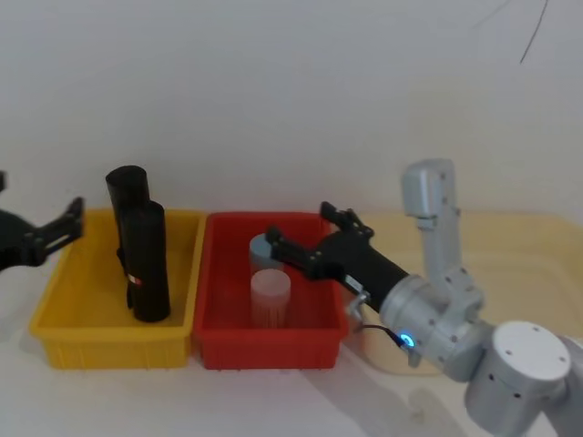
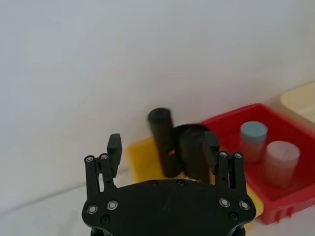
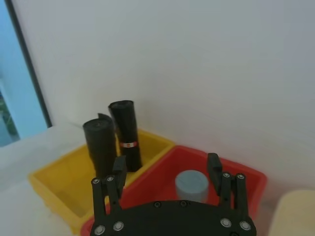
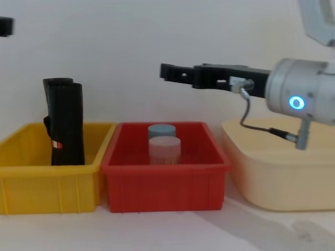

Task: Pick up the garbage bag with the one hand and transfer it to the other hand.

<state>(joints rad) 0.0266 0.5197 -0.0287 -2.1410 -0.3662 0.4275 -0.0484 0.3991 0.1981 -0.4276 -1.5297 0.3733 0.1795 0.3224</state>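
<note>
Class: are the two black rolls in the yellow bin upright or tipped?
Upright: the garbage bag and twin roll stand on end, taller than the yellow bin.

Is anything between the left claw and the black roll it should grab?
Nothing visible: the left gripper hovers open by the yellow bin, with open air to the garbage bag. The twin roll stands behind.

the right arm (image 1: 435,238) was silver-grey, built of rounded cylinder joints, one capped with a flat pale disc. a small blue ring (image 4: 296,102) glowed on its wrist, and a thin black cable (image 4: 261,129) ran from beside the gripper's base to a plug lower on the wrist. the right gripper (image 3: 166,164) was matte black, with long blocky fingers (image 3: 119,167) and a curved palm plate dotted with silver screws (image 3: 226,222). the left gripper (image 2: 165,147) looked alike: black, with the same silver screws.
</note>
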